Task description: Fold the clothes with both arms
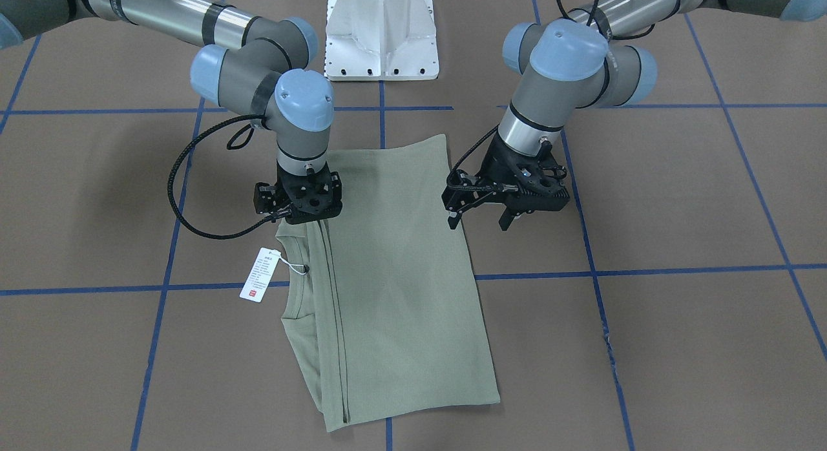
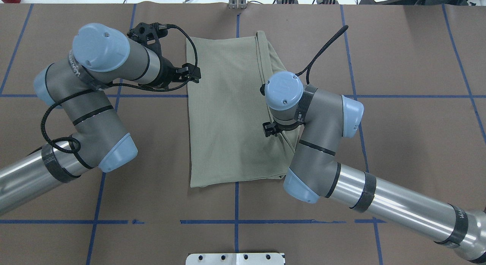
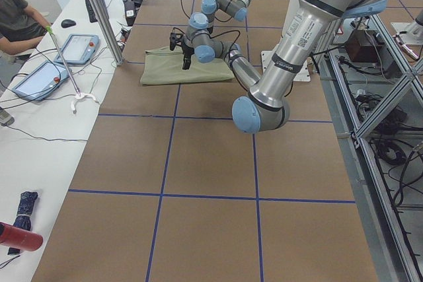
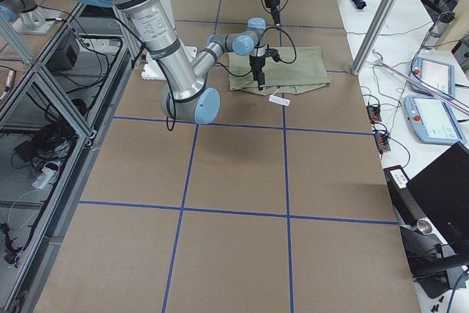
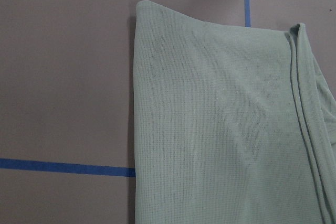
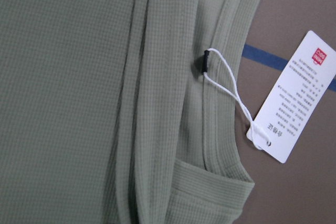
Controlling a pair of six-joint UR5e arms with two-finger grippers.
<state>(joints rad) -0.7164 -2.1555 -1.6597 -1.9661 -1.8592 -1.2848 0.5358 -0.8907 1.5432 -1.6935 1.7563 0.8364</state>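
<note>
One shirt (image 1: pixel 400 276) lies folded into a long panel in the middle of the bench (image 1: pixel 678 192). It has one white hang tag (image 6: pixel 296 95), strung from its neckline and resting on the bare bench beside it. The tag carries a red square mark at one end and rows of small print that I cannot read. I have two grippers. My left gripper (image 1: pixel 480 223) hangs just beside the shirt's long edge, fingers spread wide with nothing between them. My right gripper (image 1: pixel 307 217) sits over the layered edge by the neckline, near the tag. Its fingers are wide open too, so it does not grip the cloth.
</note>
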